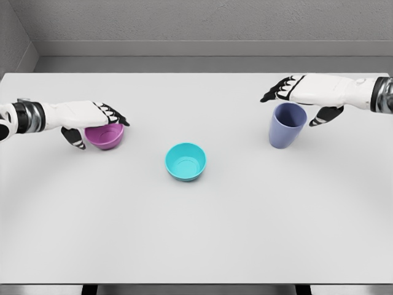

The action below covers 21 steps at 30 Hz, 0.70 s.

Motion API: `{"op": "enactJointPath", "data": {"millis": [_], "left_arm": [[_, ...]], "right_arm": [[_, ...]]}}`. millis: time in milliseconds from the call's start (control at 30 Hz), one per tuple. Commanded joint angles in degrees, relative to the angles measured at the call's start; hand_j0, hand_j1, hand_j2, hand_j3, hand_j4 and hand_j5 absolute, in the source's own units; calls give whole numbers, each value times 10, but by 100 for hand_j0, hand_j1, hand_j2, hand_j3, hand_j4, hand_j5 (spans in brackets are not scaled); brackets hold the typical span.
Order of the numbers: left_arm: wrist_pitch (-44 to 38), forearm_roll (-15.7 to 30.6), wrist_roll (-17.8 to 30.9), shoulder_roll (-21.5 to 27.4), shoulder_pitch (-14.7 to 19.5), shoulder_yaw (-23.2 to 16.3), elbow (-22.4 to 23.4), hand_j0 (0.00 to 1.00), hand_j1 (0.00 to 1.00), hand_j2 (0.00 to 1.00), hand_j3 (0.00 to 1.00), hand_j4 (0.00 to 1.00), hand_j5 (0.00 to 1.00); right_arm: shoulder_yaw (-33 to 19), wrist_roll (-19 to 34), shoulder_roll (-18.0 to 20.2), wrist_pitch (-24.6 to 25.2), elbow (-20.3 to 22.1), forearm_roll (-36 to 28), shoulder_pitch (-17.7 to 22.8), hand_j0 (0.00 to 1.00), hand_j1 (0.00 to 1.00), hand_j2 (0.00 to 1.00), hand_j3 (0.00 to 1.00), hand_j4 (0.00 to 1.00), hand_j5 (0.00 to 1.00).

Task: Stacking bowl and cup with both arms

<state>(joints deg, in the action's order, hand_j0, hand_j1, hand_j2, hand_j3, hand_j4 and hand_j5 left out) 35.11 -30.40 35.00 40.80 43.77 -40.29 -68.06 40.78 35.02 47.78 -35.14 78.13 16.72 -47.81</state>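
Bowl point(185, 161) between bowl point(105, 136) and cup point(287, 125)

A pale grey tabletop point(196, 239) carries three vessels, all upright and well apart; a teal bowl point(185, 161) sits near the middle, a purple bowl point(104, 136) to the left, a blue-violet cup point(287, 125) to the right. The left robot hand point(92, 120) reaches in from the left edge and lies over the purple bowl's rim, fingers spread above it, thumb down at its near side; the right robot hand point(301, 98) hovers over the cup's mouth, fingers extended, thumb hanging beside the cup; whether either touches cannot be told.
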Motion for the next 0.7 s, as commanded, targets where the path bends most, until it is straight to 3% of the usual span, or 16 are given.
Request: {"op": "enactJointPath", "data": {"millis": [0,667], "left_arm": [[-1,1,0,0,1,0,2,100,100,100,100,100,100],[-1,-13,0,-16,9,-8,2,100,100,100,100,100,100]], "right_arm": [[0,0,-1,2,-9,-3,0,100,100,100,100,100,100],[12,0,-5,1,-31,-3,-3,100,100,100,100,100,100]]}}
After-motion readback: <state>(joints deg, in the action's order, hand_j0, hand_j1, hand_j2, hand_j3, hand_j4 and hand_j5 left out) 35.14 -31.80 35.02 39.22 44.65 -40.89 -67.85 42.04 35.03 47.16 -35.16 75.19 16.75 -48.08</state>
